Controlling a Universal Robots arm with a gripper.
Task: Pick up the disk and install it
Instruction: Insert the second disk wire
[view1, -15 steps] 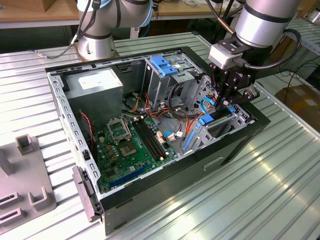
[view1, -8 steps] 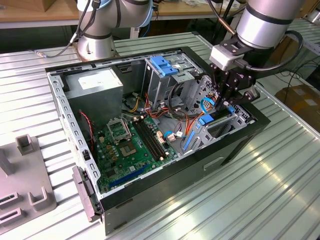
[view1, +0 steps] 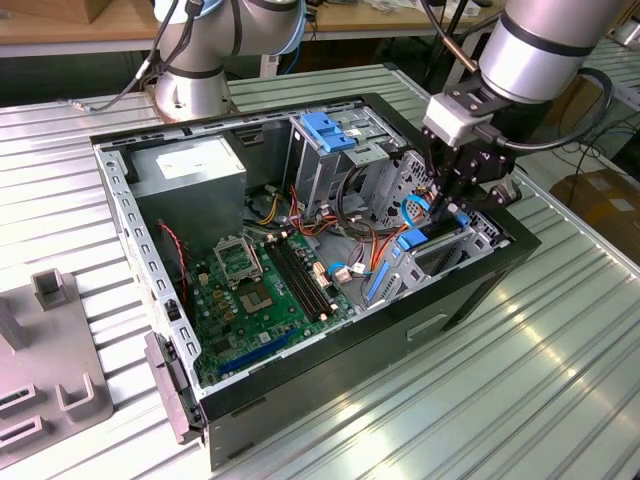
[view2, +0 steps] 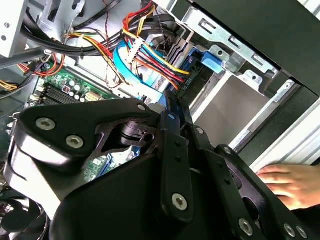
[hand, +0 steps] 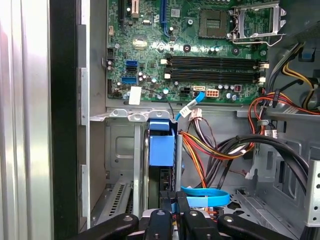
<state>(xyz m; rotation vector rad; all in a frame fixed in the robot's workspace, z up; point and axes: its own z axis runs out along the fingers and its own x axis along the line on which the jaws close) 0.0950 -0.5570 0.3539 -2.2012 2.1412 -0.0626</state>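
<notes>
The disk (hand: 161, 147) stands on edge in the lower drive bay (hand: 120, 150) of the open computer case (view1: 300, 370). Its bright blue rail faces the first wrist view, with the dark body behind it. My gripper (hand: 173, 202) is shut on the disk's near edge, and a strip of blue shows between the fingers (hand: 165, 212). In the exterior view my gripper (view1: 447, 205) reaches down into the bay at the case's right end, with the disk's blue end (view1: 412, 240) just below it. The dark gripper linkage (view2: 172, 150) points into the bay.
Red, yellow and black cables (hand: 220, 145) and a blue flat cable (hand: 205, 194) lie beside the bay. The motherboard (view1: 260, 285) covers the case floor. A tall drive cage has a blue latch (view1: 325, 130). A person's hand (view2: 290, 182) is at the metal table, beyond the case. A grey fixture (view1: 40, 370) stands at the exterior view's left.
</notes>
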